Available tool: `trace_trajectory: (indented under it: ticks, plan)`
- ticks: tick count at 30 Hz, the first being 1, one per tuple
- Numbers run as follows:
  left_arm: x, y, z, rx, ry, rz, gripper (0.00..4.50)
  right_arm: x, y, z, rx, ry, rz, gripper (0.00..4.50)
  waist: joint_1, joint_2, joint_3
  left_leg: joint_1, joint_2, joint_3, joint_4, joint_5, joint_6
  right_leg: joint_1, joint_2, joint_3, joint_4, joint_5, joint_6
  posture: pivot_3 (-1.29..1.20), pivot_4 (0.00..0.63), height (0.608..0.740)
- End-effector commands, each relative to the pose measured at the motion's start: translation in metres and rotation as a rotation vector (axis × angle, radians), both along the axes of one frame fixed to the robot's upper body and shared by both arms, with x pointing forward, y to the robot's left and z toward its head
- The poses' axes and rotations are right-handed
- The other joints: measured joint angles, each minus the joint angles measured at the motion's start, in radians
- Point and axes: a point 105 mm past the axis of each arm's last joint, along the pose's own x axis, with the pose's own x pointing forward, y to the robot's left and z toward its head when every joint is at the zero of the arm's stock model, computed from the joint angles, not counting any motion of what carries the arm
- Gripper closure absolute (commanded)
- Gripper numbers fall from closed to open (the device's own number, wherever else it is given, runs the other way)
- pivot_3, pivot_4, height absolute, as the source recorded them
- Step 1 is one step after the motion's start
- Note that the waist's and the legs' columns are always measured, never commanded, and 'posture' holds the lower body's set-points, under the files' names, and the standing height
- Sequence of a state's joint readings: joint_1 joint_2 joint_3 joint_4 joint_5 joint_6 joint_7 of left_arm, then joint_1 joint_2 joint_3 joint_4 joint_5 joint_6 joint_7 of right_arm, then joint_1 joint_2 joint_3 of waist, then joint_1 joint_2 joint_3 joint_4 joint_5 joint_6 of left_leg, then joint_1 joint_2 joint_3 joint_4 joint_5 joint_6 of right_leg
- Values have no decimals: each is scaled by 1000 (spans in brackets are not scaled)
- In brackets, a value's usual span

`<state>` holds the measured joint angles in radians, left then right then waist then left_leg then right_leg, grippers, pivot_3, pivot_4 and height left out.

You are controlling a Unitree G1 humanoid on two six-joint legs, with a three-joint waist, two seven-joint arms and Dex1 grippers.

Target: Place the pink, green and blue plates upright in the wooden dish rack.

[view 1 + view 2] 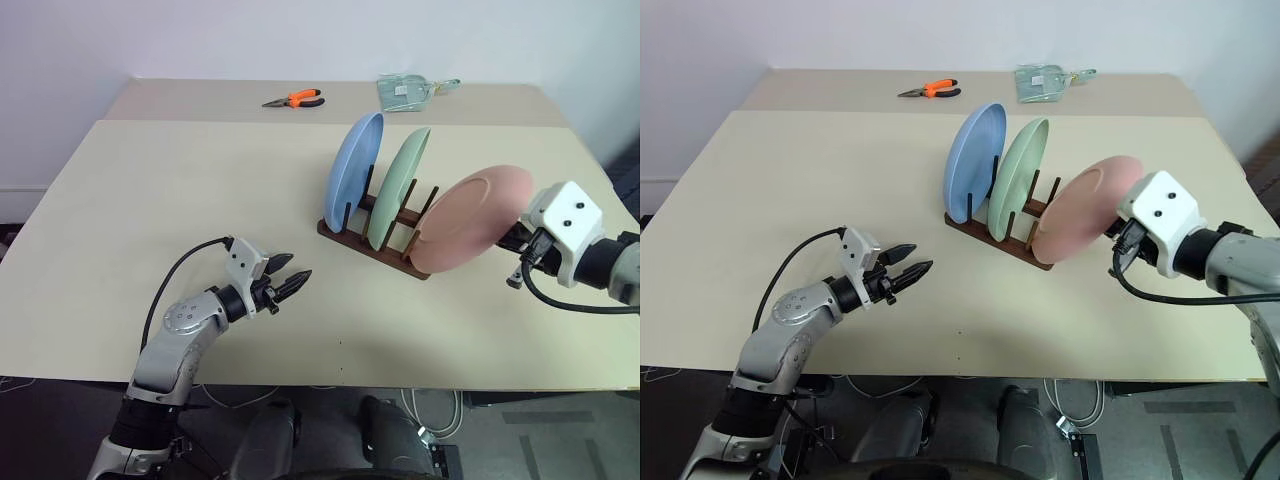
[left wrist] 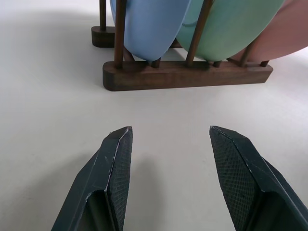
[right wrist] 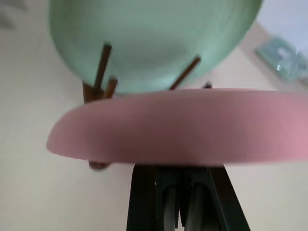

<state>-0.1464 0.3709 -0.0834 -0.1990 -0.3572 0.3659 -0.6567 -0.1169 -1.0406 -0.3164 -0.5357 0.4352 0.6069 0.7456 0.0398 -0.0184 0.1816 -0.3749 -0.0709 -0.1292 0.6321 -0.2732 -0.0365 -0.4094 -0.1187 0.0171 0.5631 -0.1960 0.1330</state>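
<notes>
**Two plates racked, the third in my right grip**

I count three round matte plastic plates. The light blue plate [image 1: 356, 166] and the pale mint green plate [image 1: 407, 178] stand upright in the small dark brown wooden peg rack [image 1: 372, 239], blue at the rack's 10 o'clock end, green beside it. The salmon pink plate [image 1: 470, 217] is tilted at the rack's 4 o'clock end, its lower edge near the last pegs; whether it touches them I cannot tell. My right gripper [image 3: 179, 204] is clamped tight on its rim. My left gripper [image 1: 289, 276] hovers at the rack's 8 o'clock, jaws about half apart and empty. At the table's [image 1: 150, 250] 12 o'clock lie one orange-handled pliers [image 1: 296, 99] and one small translucent dustpan [image 1: 408, 90].
</notes>
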Motion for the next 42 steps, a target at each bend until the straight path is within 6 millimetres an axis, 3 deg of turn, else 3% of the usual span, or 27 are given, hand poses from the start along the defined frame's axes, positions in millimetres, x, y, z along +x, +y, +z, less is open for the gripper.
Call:
trace_trajectory:
  ticks: [1,11,18,26,28,31,35,38,42]
  plan:
    - [-1,-3,9,-7,-36,-10,1915,-2,10,13,-36,-49,41,4446,0,0,0,0,0,0,0,0,0,0,0,0,0,0,1,0,150,740]
    - [0,-6,9,-12,-39,-11,1915,0,26,13,-62,-66,95,4446,-2,0,0,1,0,0,0,0,0,0,0,0,1,-1,1,0,150,740]
    - [0,-9,8,-19,-38,-13,1915,9,37,33,-58,-148,117,4446,-2,0,0,1,0,0,0,0,0,0,0,0,1,0,1,0,150,740]
    - [0,-8,8,-20,-38,-8,1915,12,20,20,-104,-105,53,4446,-1,0,0,1,0,0,1,0,0,0,0,0,1,1,-1,0,150,740]
    - [1,-7,7,-17,-40,-4,1915,11,6,13,-97,-72,12,4446,0,0,0,1,0,0,1,0,0,0,0,0,1,1,-1,0,150,740]
    - [3,-1,9,-12,-45,14,1915,-2,-16,-15,-95,65,-20,4446,2,0,0,1,0,0,1,0,0,1,0,0,1,1,-1,0,150,740]
    - [5,10,8,6,-45,43,1915,-25,-25,-50,-51,229,2,4446,-3,0,-1,1,0,0,1,0,0,1,0,0,1,1,0,0,150,740]
    - [6,21,8,22,-42,65,1915,-38,-11,-67,-13,294,70,4446,-12,1,-1,3,0,2,1,0,0,1,1,1,3,-1,2,0,150,740]
    - [5,37,12,23,-35,86,1915,-29,36,-82,141,253,138,4446,-30,1,-2,4,2,1,1,0,0,1,2,1,5,-1,2,0,150,740]
